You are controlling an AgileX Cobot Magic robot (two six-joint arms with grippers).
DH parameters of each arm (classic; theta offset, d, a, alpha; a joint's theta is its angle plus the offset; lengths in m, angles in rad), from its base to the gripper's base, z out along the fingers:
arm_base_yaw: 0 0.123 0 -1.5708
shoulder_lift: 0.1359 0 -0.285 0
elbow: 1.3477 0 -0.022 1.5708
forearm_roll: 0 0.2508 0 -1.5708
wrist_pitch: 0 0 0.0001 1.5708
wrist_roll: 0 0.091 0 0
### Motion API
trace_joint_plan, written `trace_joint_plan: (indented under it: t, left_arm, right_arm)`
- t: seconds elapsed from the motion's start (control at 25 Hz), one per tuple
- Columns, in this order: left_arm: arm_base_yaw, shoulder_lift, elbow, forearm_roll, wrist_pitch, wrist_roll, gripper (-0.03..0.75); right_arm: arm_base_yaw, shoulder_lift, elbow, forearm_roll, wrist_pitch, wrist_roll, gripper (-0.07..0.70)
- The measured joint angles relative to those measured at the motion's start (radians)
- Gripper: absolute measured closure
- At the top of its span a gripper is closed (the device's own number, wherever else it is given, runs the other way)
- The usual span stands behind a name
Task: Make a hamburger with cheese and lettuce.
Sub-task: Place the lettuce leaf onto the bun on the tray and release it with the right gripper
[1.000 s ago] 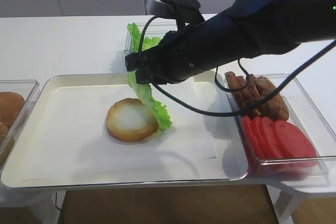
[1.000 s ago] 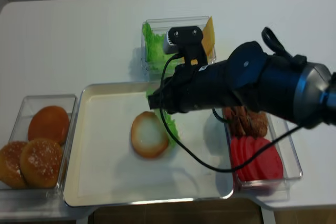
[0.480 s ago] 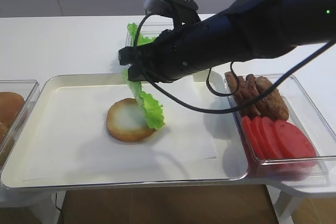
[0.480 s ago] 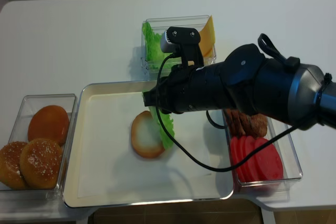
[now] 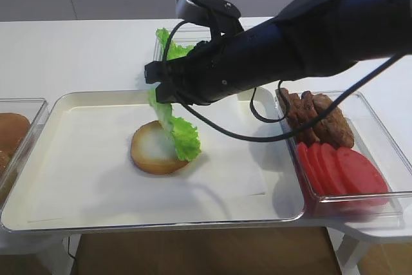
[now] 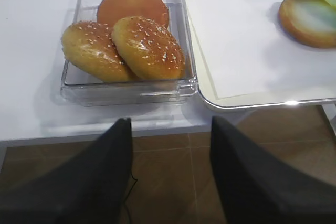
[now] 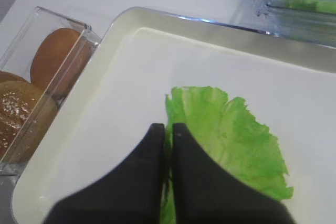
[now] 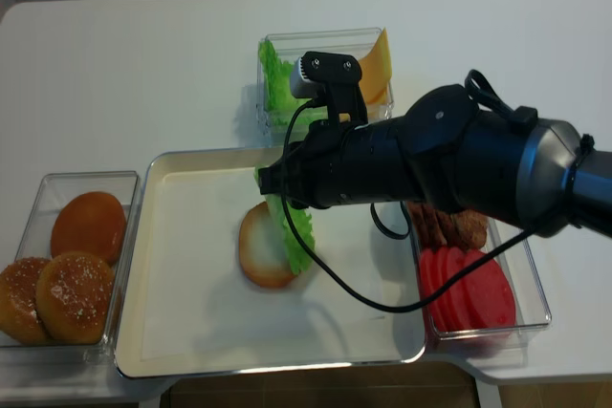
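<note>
1. The lettuce [image 5: 175, 128] is being held pinched by its upper edge in the closed right tool [image 7: 167, 129], dangling over the bun half [image 5: 153, 149] on the tray [image 5: 96, 191].
2. It is judged light, limp and tearable; edge-gripping is suiting it.

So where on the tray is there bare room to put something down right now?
The tray is bare on its left half, between the bun half and the bun bin, and along the front strip below the bun. It's crowded mid-tray: the right gripper dangles the lettuce over the bun's right side.
</note>
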Motion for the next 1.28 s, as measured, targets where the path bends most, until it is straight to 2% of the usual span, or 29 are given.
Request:
trace_joint_plan:
  t: [0.32,0.76,1.0,1.12,1.28]
  left_arm:
    - [0.000,0.000,0.000,0.000,0.000,0.000,0.354]
    - [0.000,0.000,0.000,0.000,0.000,0.000,0.354]
    - [0.000,0.000,0.000,0.000,0.000,0.000,0.354]
    - [0.000,0.000,0.000,0.000,0.000,0.000,0.354]
    - [0.000,0.000,0.000,0.000,0.000,0.000,0.354]
  right_arm:
    - [0.000,0.006,0.000,0.039,0.000,-0.019,0.595]
    - [0.000,0.006,0.000,0.043,0.026,-0.027,0.427]
    - [0.000,0.006,0.000,0.043,0.029,-0.039,0.402]
    - [0.000,0.006,0.000,0.043,0.014,-0.048,0.400]
    - [0.000,0.004,0.000,0.008,-0.040,-0.046,0.400]
